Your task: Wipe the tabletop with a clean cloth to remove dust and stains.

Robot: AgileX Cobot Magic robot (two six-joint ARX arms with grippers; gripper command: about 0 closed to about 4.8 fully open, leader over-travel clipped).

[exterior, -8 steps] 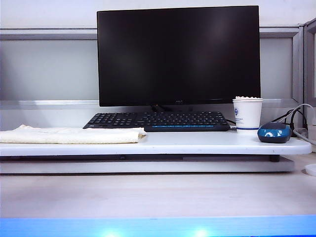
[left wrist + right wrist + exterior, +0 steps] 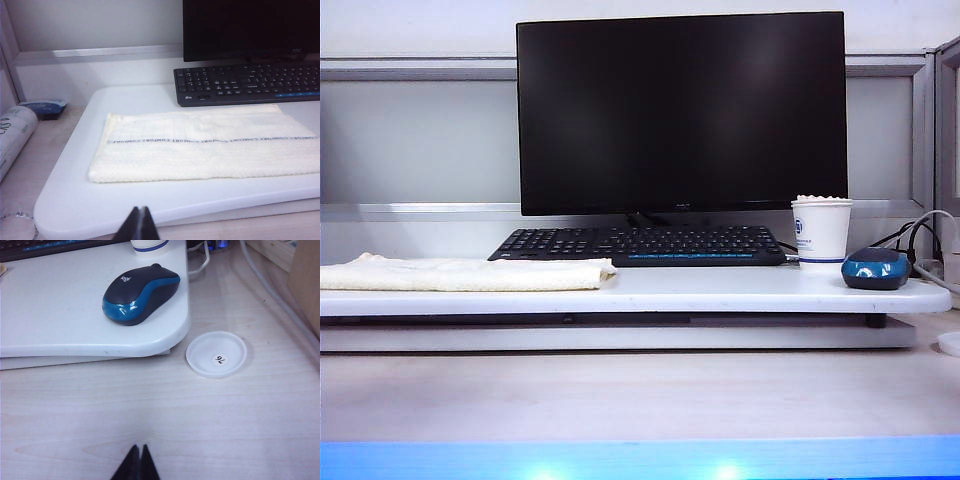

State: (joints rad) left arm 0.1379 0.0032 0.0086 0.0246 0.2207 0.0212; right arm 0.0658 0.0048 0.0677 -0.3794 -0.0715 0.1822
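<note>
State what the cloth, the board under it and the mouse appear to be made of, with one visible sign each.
Cloth: soft woven terry, nubby looped surface.
Board: probably coated wood or plastic; smooth, faintly glossy white, rounded corners.
Mouse: moulded plastic, matte black top, shiny blue sides.

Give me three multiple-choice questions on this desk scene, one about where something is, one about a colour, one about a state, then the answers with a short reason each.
1. Where does the cloth lie?
A. On the left part of the tabletop
B. On the keyboard
C. Under the mouse

2. What colours is the mouse?
A. White and grey
B. Black and blue
C. Red and black

3. How do the left gripper and right gripper stand?
A. Both open
B. Left shut on the cloth
C. Both shut, holding nothing

Answers:
1 A: the exterior view shows the cloth flat on the board's left part, in front of the keyboard.
2 B: black top, blue sides.
3 C: in each wrist view the fingertips meet, short of the tabletop.
</note>
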